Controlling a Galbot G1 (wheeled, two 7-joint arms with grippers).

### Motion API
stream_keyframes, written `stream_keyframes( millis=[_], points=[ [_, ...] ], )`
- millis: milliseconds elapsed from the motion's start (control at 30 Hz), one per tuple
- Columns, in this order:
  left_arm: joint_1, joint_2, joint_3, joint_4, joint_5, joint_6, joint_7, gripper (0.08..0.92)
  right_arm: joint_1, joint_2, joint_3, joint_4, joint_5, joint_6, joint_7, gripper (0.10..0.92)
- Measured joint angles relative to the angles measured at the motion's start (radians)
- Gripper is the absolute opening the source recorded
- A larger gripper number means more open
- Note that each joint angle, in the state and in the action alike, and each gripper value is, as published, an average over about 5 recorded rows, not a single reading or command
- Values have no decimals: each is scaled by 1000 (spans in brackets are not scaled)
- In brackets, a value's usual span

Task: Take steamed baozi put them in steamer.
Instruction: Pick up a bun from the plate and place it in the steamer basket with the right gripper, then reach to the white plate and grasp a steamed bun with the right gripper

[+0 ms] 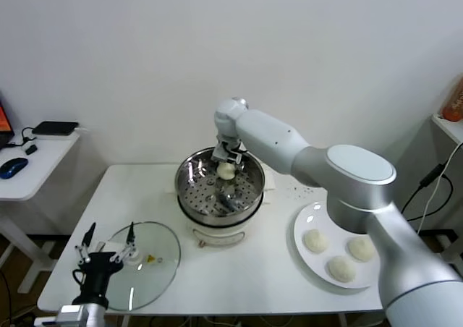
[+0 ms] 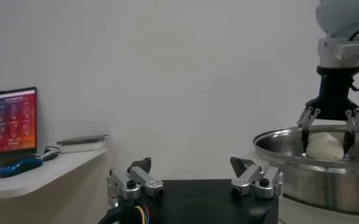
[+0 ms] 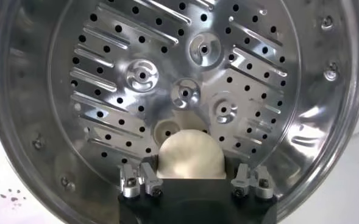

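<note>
At the near left corner of the white table [image 1: 239,283], the left gripper [image 1: 108,249] is parked over the round glass lid [image 1: 148,258], its fingers spread wide with nothing between them. Toward the near right edge, a flat white plate [image 1: 307,222] carries three small, domed, cream-white dough buns [image 1: 341,268], none touching another. Farther back, at mid-table, the round shiny stainless-steel steamer [image 1: 189,176] stands on its white base, and the right gripper [image 1: 227,163] is held over its perforated tray with a fourth cream-white bun [image 3: 189,156] between its fingers [image 2: 348,133]. The bun is still clamped; the fingers flank it closely on both sides. The buns are judged to be light, soft and easily dented, with a smooth, perhaps slightly tacky skin, so a gentle hold across the widest part of the dome, low on the sides, seems best. The bun's underside, and whether it touches the perforated steel tray [image 3: 167,73], is hidden by the gripper body. The steamer's base is partly cut off from view.
</note>
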Motion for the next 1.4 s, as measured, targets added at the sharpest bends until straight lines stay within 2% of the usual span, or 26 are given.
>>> stream_keyframes(
  millis=[133, 367, 700, 1000, 1400],
  points=[
    [1, -1, 0, 0, 0, 0, 0, 823, -5, 0, 4, -2, -10, 0, 3, 708],
    [3, -2, 0, 0, 0, 0, 0, 823, -11, 0, 9, -1, -16, 1, 8, 813],
    [10, -3, -5, -3, -1, -2, -1, 823, 3, -23, 4, 33, 16, -1, -10, 823],
    [8, -6, -1, -11, -3, 4, -2, 823, 99, -113, -67, 150, 178, -16, -71, 823],
    [-2, -11, 13, -26, 13, 18, -4, 823, 308, -303, -193, 311, 493, -133, -134, 823]
  ],
)
